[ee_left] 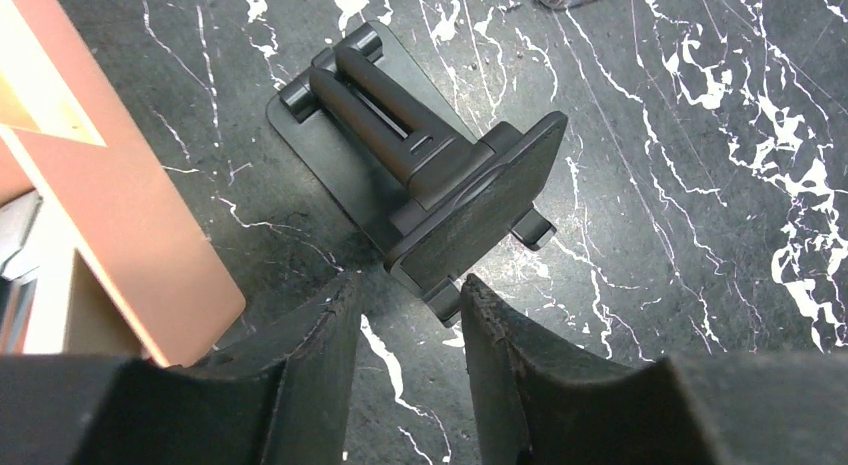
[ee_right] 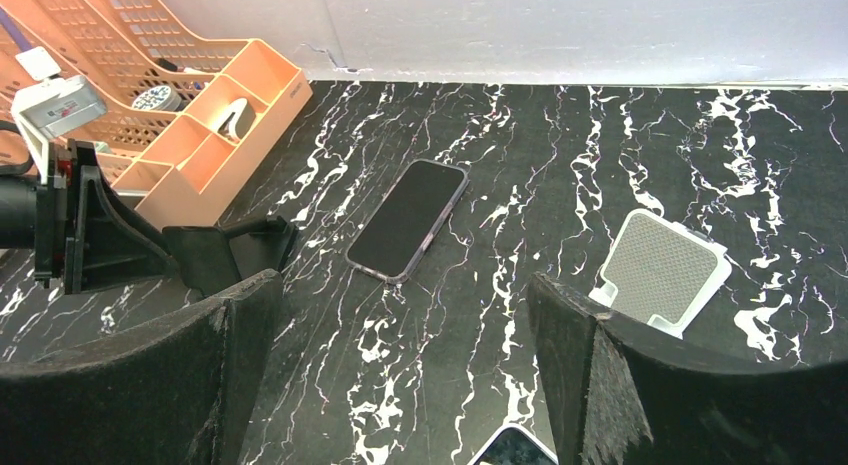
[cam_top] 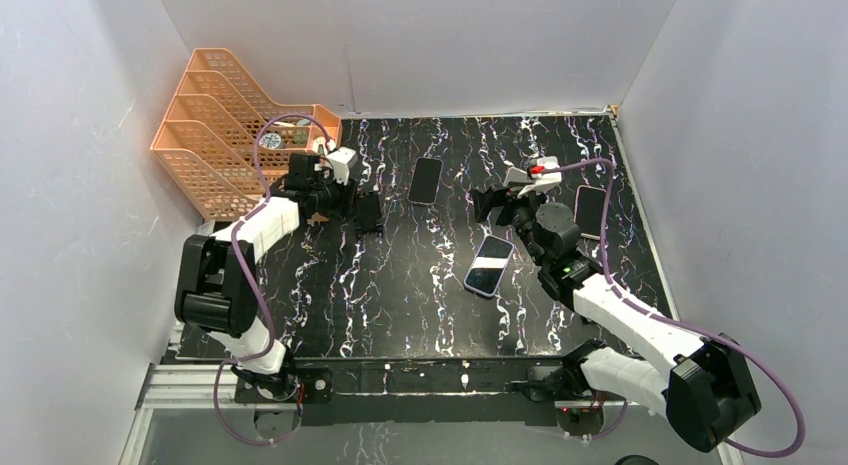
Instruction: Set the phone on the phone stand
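Note:
The black phone stand (cam_top: 369,213) (ee_left: 450,185) stands on the marble table just right of the orange organiser, its plate tilted. My left gripper (cam_top: 347,201) (ee_left: 408,280) sits just left of it, jaws narrow but apart, and the plate's lower edge lies at the fingertips. A dark phone (cam_top: 425,180) (ee_right: 408,220) lies flat mid-table. A white-cased phone (cam_top: 489,265) (ee_right: 510,447) lies just under my right gripper (cam_top: 488,203) (ee_right: 402,280), which hangs wide open and empty. A third phone (cam_top: 590,211) lies at the right.
An orange desk organiser (cam_top: 215,125) (ee_left: 110,215) (ee_right: 200,115) fills the back left corner, close beside the left gripper. A white stand with a grey pad (ee_right: 660,270) sits to the right of the right gripper. White walls enclose the table.

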